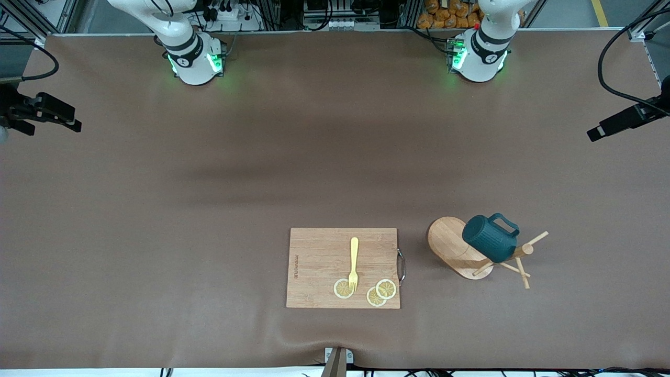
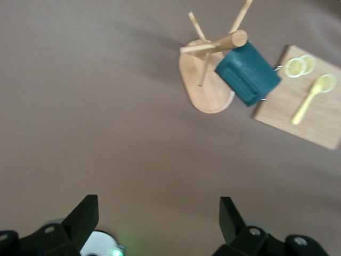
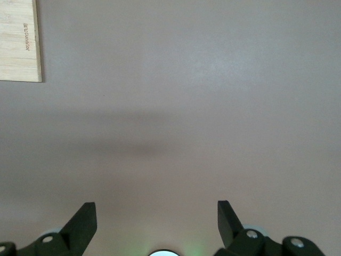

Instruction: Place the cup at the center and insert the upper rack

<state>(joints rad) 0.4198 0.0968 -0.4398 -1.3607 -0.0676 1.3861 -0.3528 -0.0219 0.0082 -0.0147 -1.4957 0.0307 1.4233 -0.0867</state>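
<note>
The dark teal ribbed cup (image 1: 490, 238) hangs on the light wooden mug tree (image 1: 451, 246), which stands on its oval base toward the left arm's end of the table, near the front camera. Thin pegs stick out by the post top. In the left wrist view the cup (image 2: 248, 73) and the tree (image 2: 206, 90) show far below. My left gripper (image 2: 158, 202) is open and empty, high over bare table near its base. My right gripper (image 3: 156, 205) is open and empty, high over bare table. Both hands show in the front view.
A rectangular wooden cutting board (image 1: 319, 262) lies beside the tree, toward the table's middle, with a yellow fork (image 1: 354, 264) and lemon slices (image 1: 378, 293) on it. Its corner shows in the right wrist view (image 3: 18, 40). My black grippers (image 1: 42, 112) reach in at both table ends.
</note>
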